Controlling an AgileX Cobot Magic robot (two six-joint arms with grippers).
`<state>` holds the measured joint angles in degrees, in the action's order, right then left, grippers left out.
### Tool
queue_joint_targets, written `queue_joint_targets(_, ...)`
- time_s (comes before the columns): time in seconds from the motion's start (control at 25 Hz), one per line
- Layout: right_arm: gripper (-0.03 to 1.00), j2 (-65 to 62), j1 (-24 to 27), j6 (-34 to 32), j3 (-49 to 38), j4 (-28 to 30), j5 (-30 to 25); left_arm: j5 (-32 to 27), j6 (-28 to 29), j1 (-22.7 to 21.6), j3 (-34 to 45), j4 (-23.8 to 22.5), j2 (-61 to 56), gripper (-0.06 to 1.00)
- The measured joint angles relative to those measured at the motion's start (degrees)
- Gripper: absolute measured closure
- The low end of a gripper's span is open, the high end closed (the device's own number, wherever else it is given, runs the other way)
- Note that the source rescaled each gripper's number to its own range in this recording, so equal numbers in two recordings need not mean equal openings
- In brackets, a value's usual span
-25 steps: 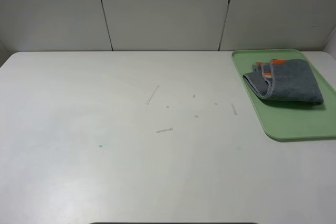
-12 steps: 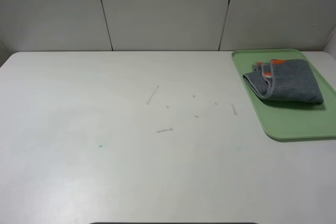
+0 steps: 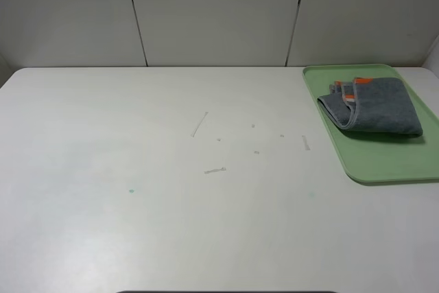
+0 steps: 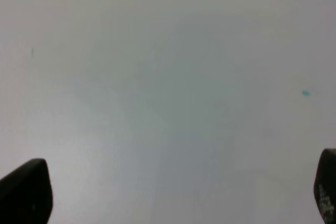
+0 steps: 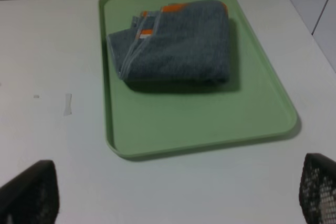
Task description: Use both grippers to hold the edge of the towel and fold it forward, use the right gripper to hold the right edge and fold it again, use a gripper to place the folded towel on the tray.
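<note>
Bench (image 3: 171, 204): flat matte white top, a few small scuffs and a teal speck near the middle; pale panelled wall behind. Tray (image 3: 384, 162): smooth light-green plastic, rounded rectangle with raised rim, at the bench's far right. Towel (image 3: 374, 106): grey terry, folded into a thick pad with orange stripes at one edge, lying on the tray's far half. Left gripper (image 4: 173, 192) and right gripper (image 5: 178, 192): jaws apart, holding nothing, only dark tips show.

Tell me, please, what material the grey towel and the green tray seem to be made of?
The towel looks like soft terry cloth: a fuzzy matte grey surface, with orange bands and a pale stitched hem. The tray seems to be smooth moulded plastic, with an even green colour, rounded corners and a raised rim, though painted metal cannot be excluded.
</note>
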<state>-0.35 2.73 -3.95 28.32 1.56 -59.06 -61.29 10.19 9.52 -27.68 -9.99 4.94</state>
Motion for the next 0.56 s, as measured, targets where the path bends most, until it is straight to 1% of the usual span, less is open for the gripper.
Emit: queue_joint_targets(0.56,-0.03,0.0,0.0,0.0,0.0,0.0,0.0,0.0,0.0,0.0,0.0,0.0,0.0,-0.06)
